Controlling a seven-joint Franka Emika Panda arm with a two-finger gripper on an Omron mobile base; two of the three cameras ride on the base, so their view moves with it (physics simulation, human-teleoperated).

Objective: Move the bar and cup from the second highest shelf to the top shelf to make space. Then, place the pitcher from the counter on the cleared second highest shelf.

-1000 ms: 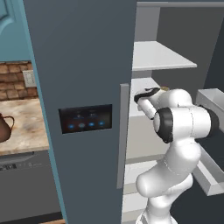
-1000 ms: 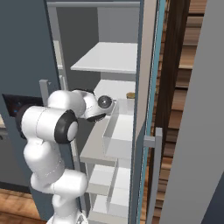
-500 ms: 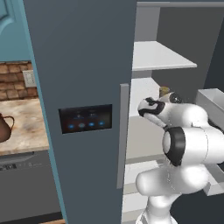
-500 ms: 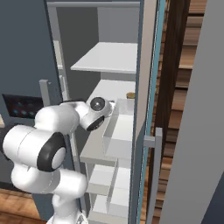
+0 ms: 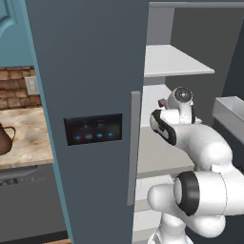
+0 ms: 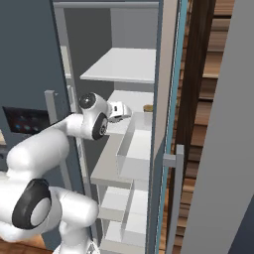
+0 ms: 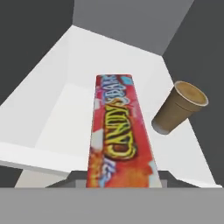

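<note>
Inside the tall grey fridge, the pincer (image 6: 128, 110) holds the candy bar (image 7: 119, 131) over the second highest shelf (image 7: 65, 100); lift straight, avoiding the cup (image 7: 179, 107).

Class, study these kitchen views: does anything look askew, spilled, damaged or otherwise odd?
Nothing stands out. The bar is intact in the gripper, the cup stands upright on the shelf, unspilled, and the pitcher sits upright on the counter.
</note>
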